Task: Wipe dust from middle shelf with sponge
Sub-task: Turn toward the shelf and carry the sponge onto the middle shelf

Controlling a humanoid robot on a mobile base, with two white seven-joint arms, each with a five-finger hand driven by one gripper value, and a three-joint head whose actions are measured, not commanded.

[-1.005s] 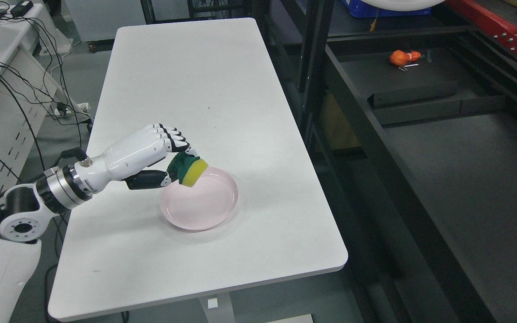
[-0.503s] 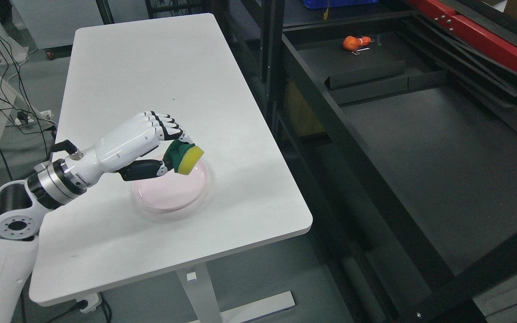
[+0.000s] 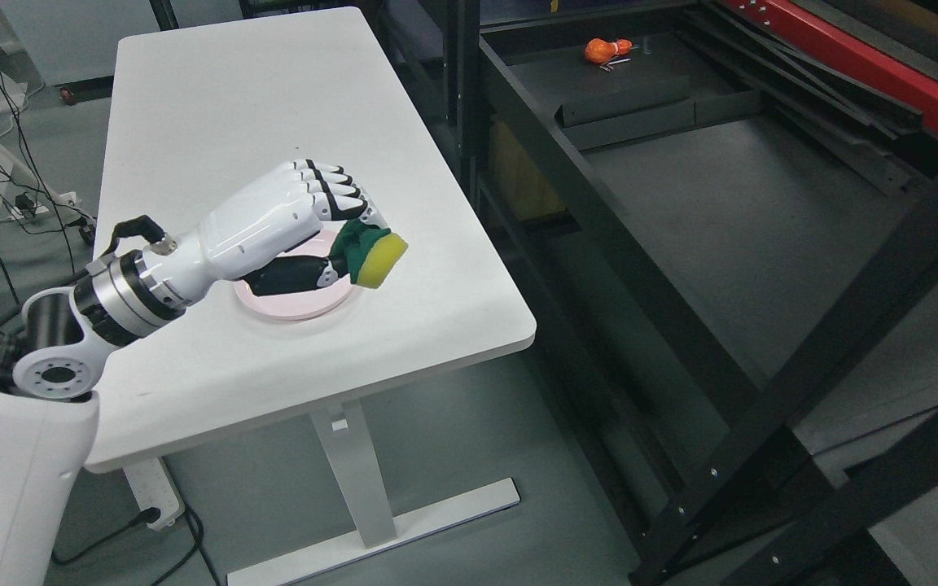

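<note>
Fingers of the left hand (image 3: 306, 220) are curled tight around the sponge (image 3: 373, 254), yellow face outward, green side against the fingertips. Sponge hangs above the table (image 3: 216, 98), over the right rim of the pink plate (image 3: 290, 308). Shelf (image 3: 729, 203) stands right of the table, an orange object (image 3: 599, 50) at its far end.

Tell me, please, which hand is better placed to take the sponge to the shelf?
The left hand: its fingers already grip the sponge above the plate, and the shelf lies to its right. No right hand is in view.
</note>
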